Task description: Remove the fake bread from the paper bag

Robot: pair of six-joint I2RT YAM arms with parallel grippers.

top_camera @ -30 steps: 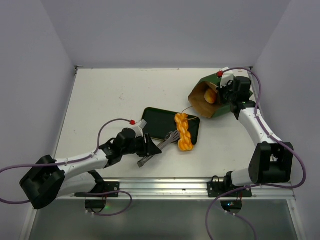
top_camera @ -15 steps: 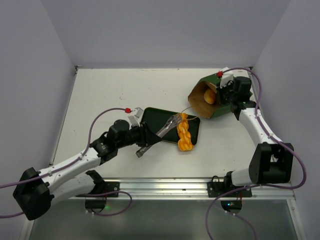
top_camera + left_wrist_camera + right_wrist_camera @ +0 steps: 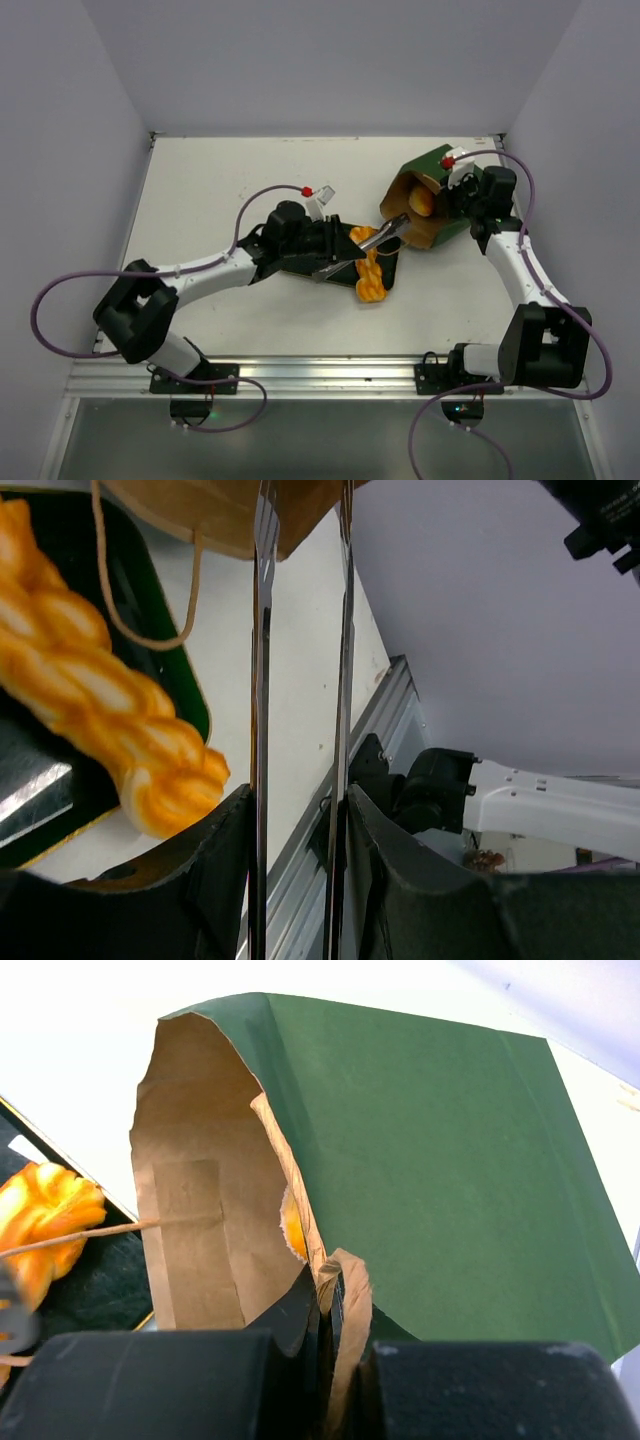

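My left tool is holding metal tongs, their two long arms parallel with nothing between them. Their tips are at the mouth of the dark green paper bag, which lies on its side on the tabletop. My right tool is clenched on the bag's rim, where one orange roll sits inside, while the orange braided loaf lies on the black tray, near the bag's string handle.
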